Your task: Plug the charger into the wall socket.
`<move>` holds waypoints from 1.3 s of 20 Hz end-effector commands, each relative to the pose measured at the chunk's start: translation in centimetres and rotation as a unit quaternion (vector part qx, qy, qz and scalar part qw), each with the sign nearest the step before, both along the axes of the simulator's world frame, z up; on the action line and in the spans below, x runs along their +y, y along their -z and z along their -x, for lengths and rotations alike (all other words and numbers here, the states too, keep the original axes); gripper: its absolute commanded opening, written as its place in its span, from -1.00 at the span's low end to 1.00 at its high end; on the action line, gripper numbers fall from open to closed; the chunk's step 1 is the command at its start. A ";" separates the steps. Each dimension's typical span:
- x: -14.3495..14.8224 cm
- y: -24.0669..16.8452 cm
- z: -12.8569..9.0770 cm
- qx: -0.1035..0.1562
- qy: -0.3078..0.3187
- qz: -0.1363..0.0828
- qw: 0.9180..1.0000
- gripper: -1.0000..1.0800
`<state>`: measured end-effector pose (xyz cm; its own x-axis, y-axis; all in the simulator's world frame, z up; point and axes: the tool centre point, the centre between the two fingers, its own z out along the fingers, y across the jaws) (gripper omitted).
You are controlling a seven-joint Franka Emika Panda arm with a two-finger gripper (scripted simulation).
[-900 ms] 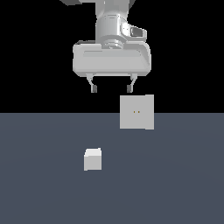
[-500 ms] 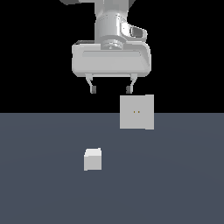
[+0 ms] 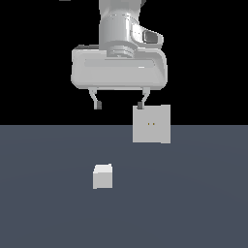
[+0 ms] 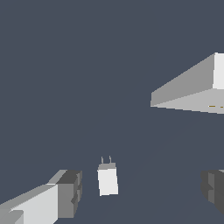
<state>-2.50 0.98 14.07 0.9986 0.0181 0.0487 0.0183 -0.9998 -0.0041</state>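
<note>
The charger [image 3: 102, 176] is a small white cube lying on the dark grey floor, below the gripper. In the wrist view the charger [image 4: 107, 180] shows two thin prongs on one end. The wall socket [image 3: 151, 124] is an upright light-grey square panel with two tiny orange dots, to the exterior view's right of the charger and farther back. In the wrist view the wall socket [image 4: 188, 89] appears as a grey slab. My gripper [image 3: 119, 105] is open and empty, high above the charger, with fingertips [image 4: 69, 192] on either side of it.
The dark grey floor [image 3: 48, 203] spreads around both things. The background above it is black.
The gripper has come down slightly. The charger and the socket have not moved.
</note>
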 end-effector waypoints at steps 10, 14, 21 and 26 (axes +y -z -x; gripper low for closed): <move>1.5 3.9 3.6 -0.050 -0.028 -0.002 0.998 0.92; 1.9 5.3 4.6 -0.066 -0.037 -0.003 0.997 0.92; 2.4 7.0 5.8 -0.085 -0.047 -0.004 0.995 0.92; 2.6 7.7 6.1 -0.092 -0.051 -0.005 0.994 0.92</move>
<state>-8.55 3.49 6.58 0.9672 0.1159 0.2259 0.1192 -0.9929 -0.0009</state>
